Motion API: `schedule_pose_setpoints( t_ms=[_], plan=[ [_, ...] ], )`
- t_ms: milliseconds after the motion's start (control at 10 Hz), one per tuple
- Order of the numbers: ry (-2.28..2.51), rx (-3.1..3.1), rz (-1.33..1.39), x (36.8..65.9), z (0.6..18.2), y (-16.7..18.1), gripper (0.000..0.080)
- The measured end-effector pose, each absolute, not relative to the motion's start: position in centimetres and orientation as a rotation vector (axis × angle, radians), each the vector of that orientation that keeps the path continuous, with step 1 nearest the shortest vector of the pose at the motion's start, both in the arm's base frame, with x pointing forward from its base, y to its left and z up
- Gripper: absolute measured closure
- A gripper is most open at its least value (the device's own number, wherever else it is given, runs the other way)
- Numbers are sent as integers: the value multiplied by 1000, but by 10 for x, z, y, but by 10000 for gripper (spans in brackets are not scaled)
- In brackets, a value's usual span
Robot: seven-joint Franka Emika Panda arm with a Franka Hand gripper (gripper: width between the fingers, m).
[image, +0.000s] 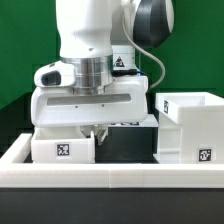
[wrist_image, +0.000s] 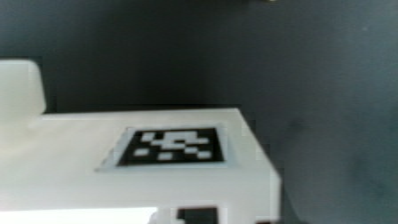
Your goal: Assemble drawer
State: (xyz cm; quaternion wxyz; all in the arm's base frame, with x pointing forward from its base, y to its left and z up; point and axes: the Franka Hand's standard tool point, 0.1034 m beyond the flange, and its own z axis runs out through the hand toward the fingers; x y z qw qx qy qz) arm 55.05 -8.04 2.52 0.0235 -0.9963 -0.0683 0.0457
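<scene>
The black table [image: 130, 145] carries the drawer in loose parts. The white arm [image: 90, 40] reaches down over its middle. A long white rail [image: 110, 182] borders the near edge. The casing [image: 190, 125] stands upright at the exterior view's right, open side up, with a tag low on its front. A tray [image: 62, 148] sits at the exterior view's left, tag facing front. The fingers [image: 96, 133] hang low just beside the tray's inner end; they are nearly closed. The wrist view shows a tagged white face close up.

White tray [image: 45, 150], tag [image: 63, 151] seemingly black-and-white.
</scene>
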Motion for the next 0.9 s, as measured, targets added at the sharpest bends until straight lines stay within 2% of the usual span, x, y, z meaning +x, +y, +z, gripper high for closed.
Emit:
schedule_pose_setpoints(
  t_ms=[400, 900],
  plan=[
    [-429, -3050, 166, 551, 29, -82, 758],
    [-1115, -2845, 156, 540, 30, -75, 758]
  ],
)
